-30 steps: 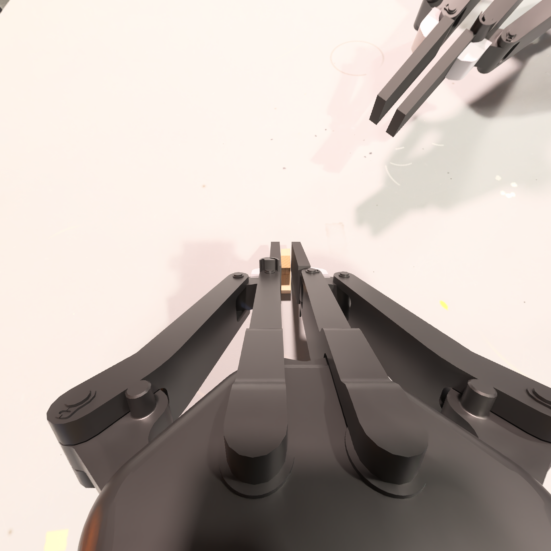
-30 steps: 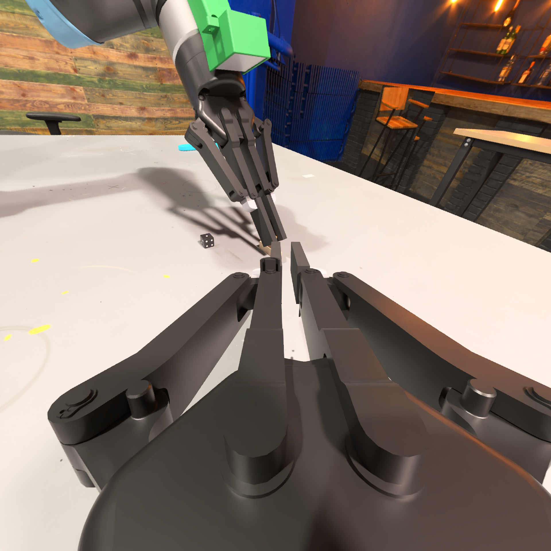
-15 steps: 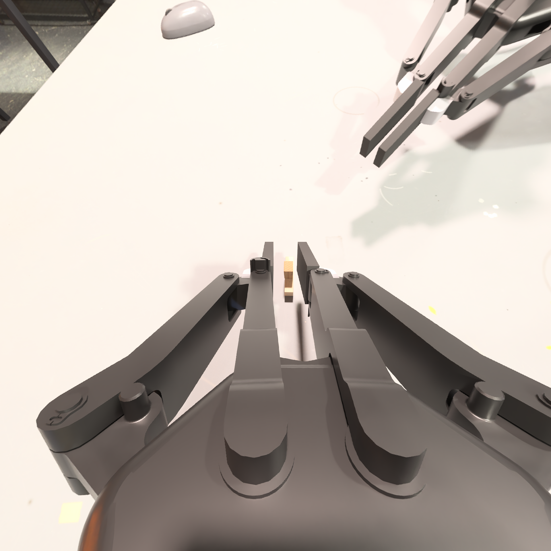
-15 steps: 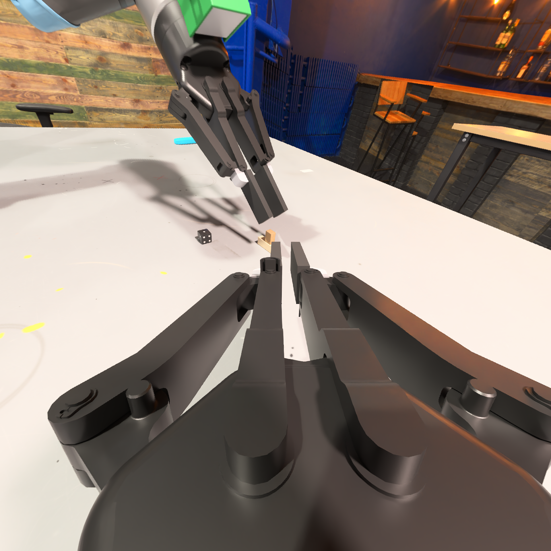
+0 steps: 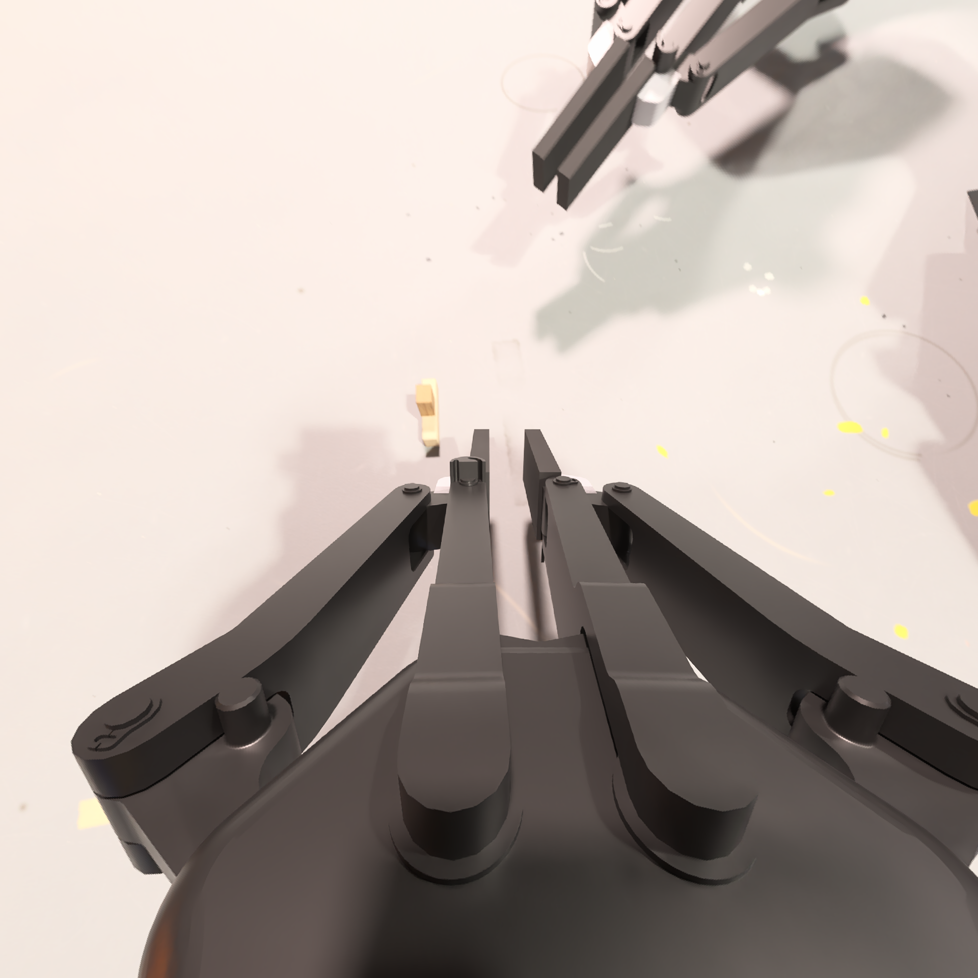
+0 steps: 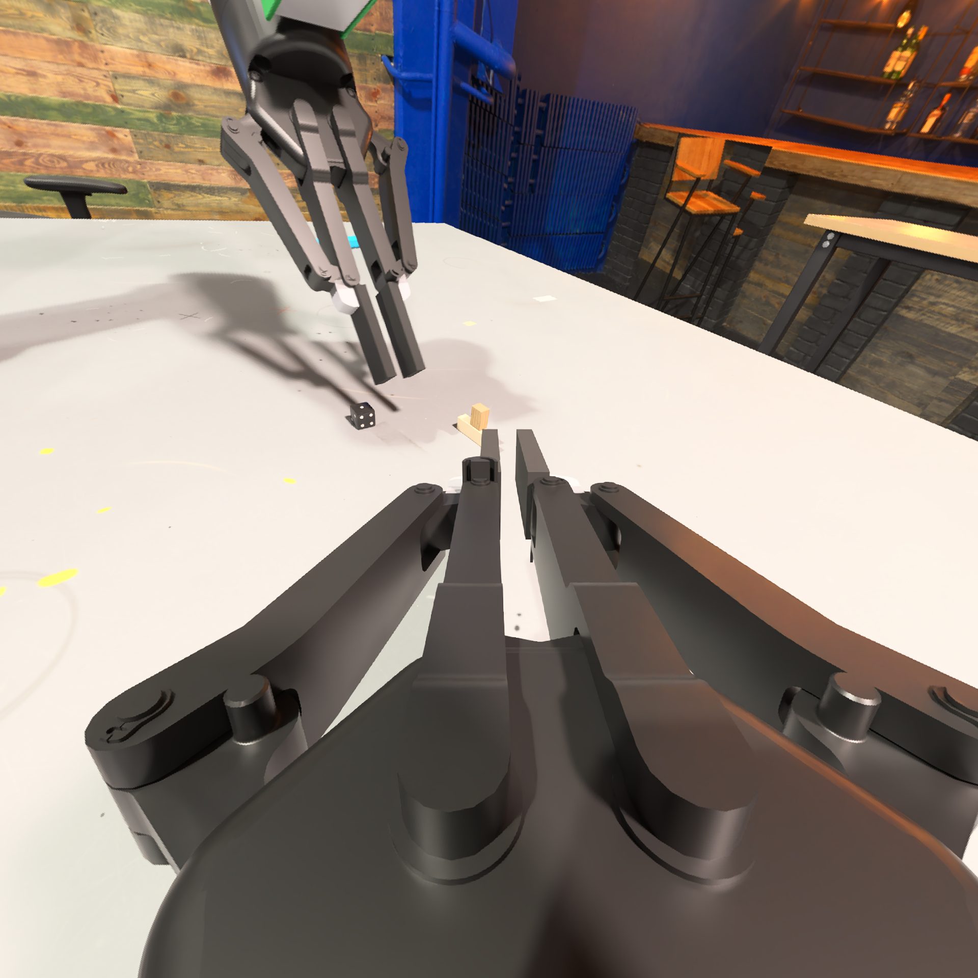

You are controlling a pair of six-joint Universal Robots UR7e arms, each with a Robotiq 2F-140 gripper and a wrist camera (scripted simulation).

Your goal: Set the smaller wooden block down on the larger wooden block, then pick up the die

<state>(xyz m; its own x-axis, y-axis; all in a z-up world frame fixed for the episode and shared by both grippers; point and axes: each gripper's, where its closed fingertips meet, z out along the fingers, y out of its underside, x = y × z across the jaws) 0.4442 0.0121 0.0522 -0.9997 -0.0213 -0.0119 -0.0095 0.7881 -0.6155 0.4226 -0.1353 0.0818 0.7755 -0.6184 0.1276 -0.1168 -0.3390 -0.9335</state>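
The smaller wooden block (image 6: pixel 479 414) stands on the larger pale block (image 6: pixel 467 426) just ahead of my right fingertips. Both show in the left wrist view, the smaller block (image 5: pixel 423 406) on the larger block (image 5: pixel 432 429), left of my left fingers. The black die (image 6: pixel 362 415) lies on the white table left of the blocks; the left wrist view does not show it. My left gripper (image 5: pixel 505 443) is slightly open and empty; in the right wrist view it (image 6: pixel 396 371) hangs just above and behind the die. My right gripper (image 6: pixel 506 442) is shut and empty, also seen in the left wrist view (image 5: pixel 554 174).
The white table (image 6: pixel 661 423) ends at an edge far right, with bar stools (image 6: pixel 698 196) and a second table beyond. A small blue item (image 6: pixel 352 242) lies far back behind the left gripper. An office chair (image 6: pixel 74 190) stands past the far edge.
My left gripper let go of the smaller block on the larger one, rose, and moved sideways over the die. The blocks now sit left of its fingers. The right gripper stays shut.
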